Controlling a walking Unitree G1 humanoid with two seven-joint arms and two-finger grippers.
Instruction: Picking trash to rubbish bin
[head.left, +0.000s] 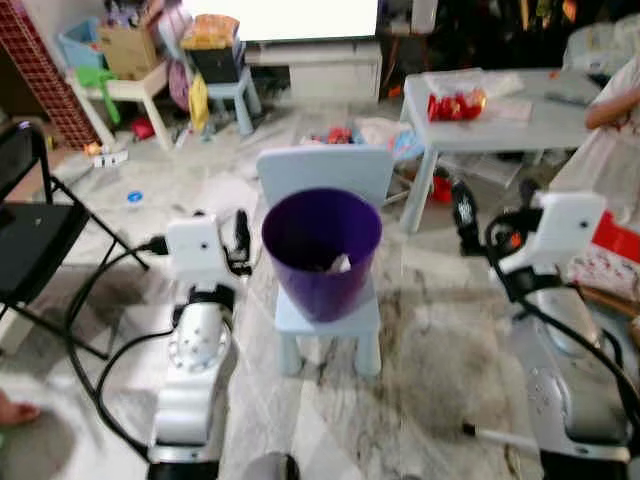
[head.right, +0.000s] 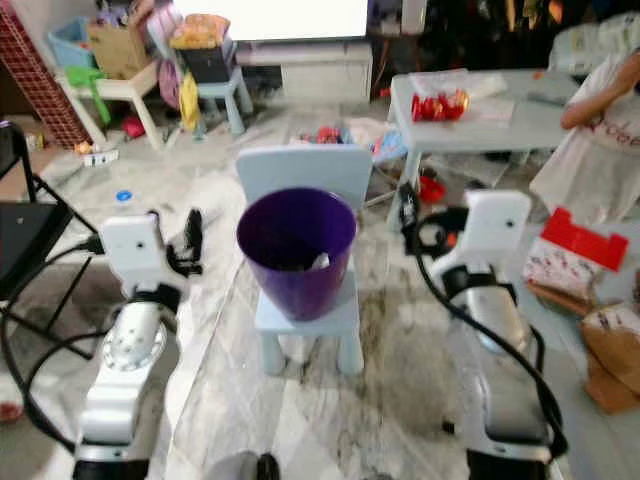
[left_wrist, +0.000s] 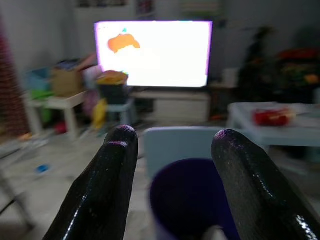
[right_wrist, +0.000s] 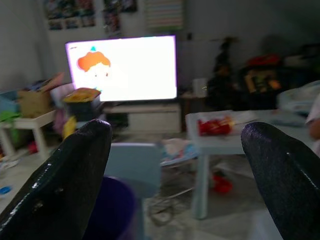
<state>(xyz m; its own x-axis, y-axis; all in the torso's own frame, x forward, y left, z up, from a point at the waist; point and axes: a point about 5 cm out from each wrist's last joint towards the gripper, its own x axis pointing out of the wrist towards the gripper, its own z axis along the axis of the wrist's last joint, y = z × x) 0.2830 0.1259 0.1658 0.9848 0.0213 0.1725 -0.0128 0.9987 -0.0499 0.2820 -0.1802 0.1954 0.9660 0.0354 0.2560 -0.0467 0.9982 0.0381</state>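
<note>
Round purple plastic rubbish bin (head.left: 321, 250) standing upright on the seat of a small pale-blue plastic child's chair (head.left: 326, 172), on a grey marbled tile floor (head.left: 440, 370). Inside the bin, against its far-right inner wall, a small pale scrap of trash (head.left: 341, 263), resting low down.

Left gripper (head.left: 241, 236) raised just beside the bin's left rim, not touching it; long black fingers (left_wrist: 107, 185) spread apart with nothing between them, seen in the left wrist view pointing over the bin's mouth toward the chair back. Right gripper (head.right: 407, 212) held to the right of the bin, a little apart from it; black fingers (right_wrist: 75, 175) set wide apart and bare, aimed past the chair's right side.

Beyond the chair, scattered bits of coloured litter (head.left: 345, 133) lying on the floor near a white plastic bench (head.left: 500, 115) carrying a red packet (head.left: 455, 104). At the right edge, part of a person in a pale garment (head.right: 595, 150), an arm resting at the bench. Below that, a red and white box (head.right: 575, 245) on a pale surface.

On the left, a black folding chair (head.left: 30, 235). Further back, a low white bench (head.left: 125, 92) with a cardboard box (head.left: 128, 48) on top, and a bright television screen (left_wrist: 155, 52) showing an orange cartoon shape.
</note>
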